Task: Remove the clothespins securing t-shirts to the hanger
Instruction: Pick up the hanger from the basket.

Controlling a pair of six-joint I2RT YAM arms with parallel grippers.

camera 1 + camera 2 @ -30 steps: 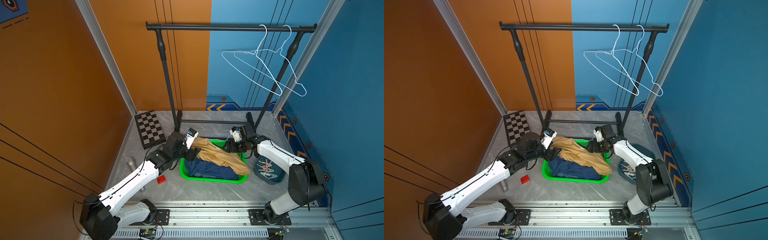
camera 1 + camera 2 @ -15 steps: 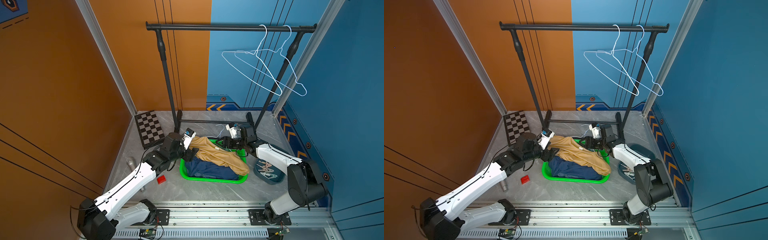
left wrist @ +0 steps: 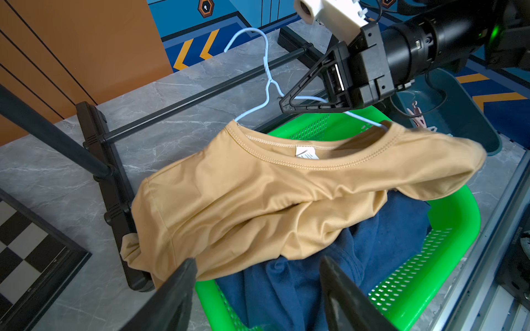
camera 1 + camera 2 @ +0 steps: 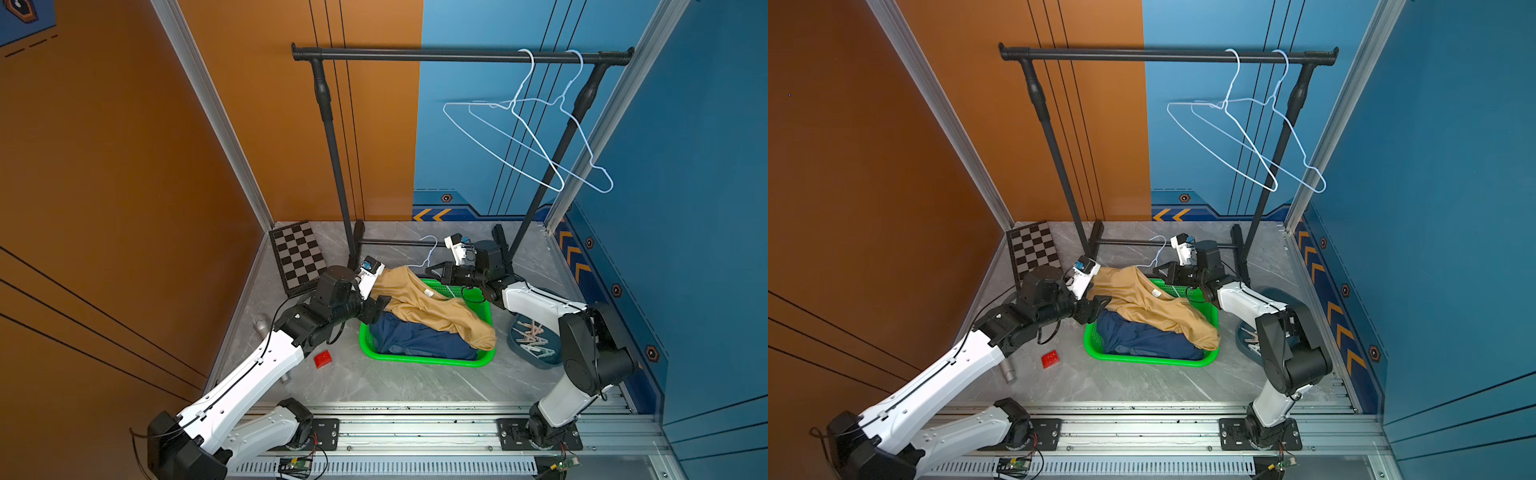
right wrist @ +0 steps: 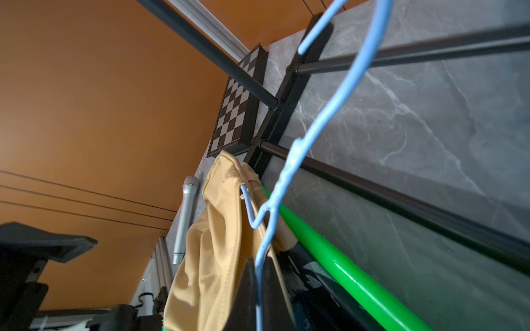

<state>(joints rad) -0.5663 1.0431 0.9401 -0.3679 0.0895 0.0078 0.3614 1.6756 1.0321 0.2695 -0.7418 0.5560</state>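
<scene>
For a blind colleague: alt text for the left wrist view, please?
A tan fabric t-shirt on a light blue wire hanger drapes over a green plastic basket holding a navy garment, while the right end effector is shut on the hanger's wire. The left end effector hangs open in the foreground.

black garment rack (image 4: 457, 55) stands at the rear of the grey marbled worktop (image 4: 395, 384). chessboard (image 4: 300, 259) lies beside the rack's left foot, near the orange wall (image 4: 124, 166). green perforated basket (image 4: 424, 360) sits centrally; red block (image 4: 323, 358) and silver microphone (image 4: 1008, 371) lie to its left, blue-grey dish (image 4: 536, 362) just beside its right.
</scene>
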